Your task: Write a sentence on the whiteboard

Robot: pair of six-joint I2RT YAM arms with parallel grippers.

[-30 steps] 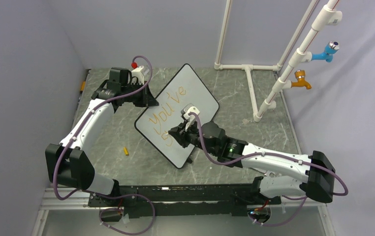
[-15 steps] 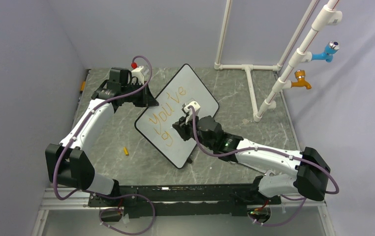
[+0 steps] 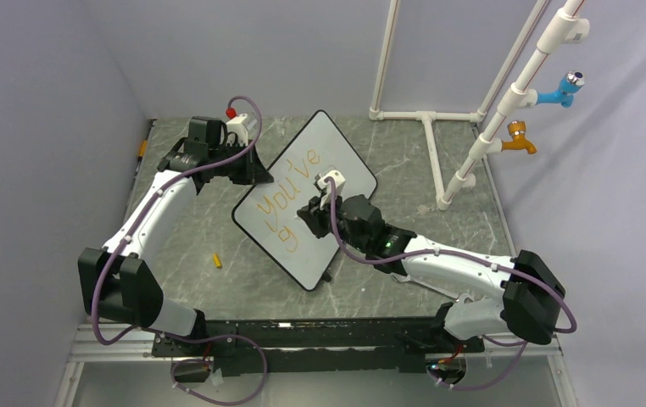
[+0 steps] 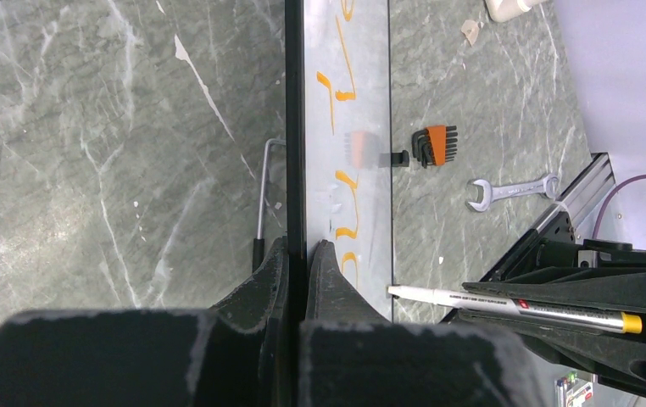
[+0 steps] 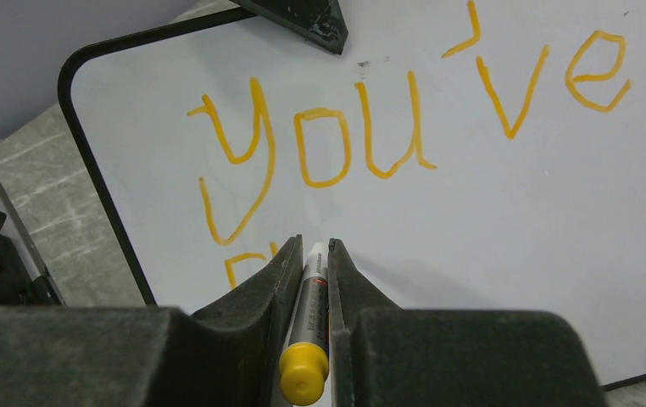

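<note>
The whiteboard [image 3: 341, 151] lies cornerwise in the middle of the table [image 3: 413, 161]. The left gripper [image 4: 297, 254] is pressed together on its black rim at the far left edge, steadying it. The right gripper [image 5: 311, 250] pinches an orange marker [image 5: 309, 322], tip down on the board just below the first line. Of the sentence [image 5: 413, 127], "You've" stands written and the second line has only its first letter done. The step in hand looks like writing "got". The next move likely calls for light, even tip pressure while tracing rightward, with the board held firm.
</note>
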